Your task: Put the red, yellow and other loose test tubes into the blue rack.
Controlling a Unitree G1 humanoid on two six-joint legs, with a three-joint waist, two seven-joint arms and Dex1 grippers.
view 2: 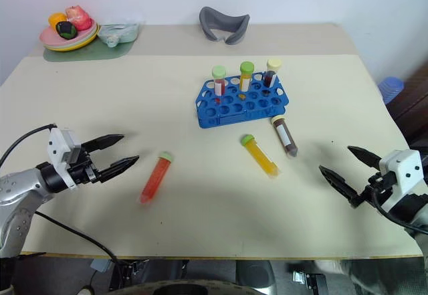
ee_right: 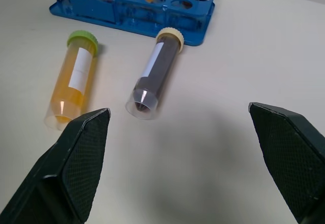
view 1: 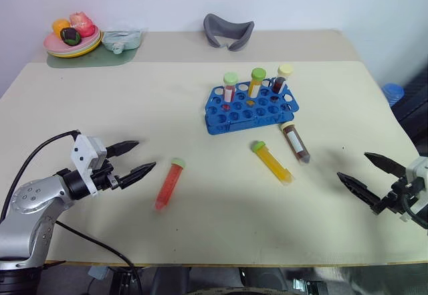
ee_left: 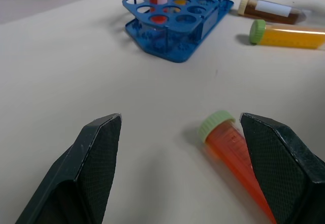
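Hovering low over the cream surface point(view 1: 200, 108), the left hand point(view 1: 130, 160) has its two black fingers spread wide with nothing between them. Just ahead of its fingertips lies the red test tube point(view 1: 169, 183), green cap pointing away from the hand; in the left wrist view the tube's tapered end is cut off behind one finger.

Across the surface, the right hand point(view 1: 363, 172) is likewise wide open and empty. Ahead of it and toward the middle lie two more loose tubes: a brown test tube point(view 1: 296, 142) with a cream cap, nearer this hand, and a yellow test tube point(view 1: 272, 161) with a green cap just beyond it. That makes three loose tubes, all lying flat and apart from each other.

Farther out from both hands sits the blue rack point(view 1: 251, 107), holding three upright tubes in its back row; their lower parts are hidden by the rack's frame.

Well beyond the rack rests a grey curved object point(view 1: 229, 30) that is hard to identify. Far off the left hand's side stands a plate point(view 1: 72, 44) of toy fruit, with a pale green item point(view 1: 122, 39) beside it that is hard to make out.
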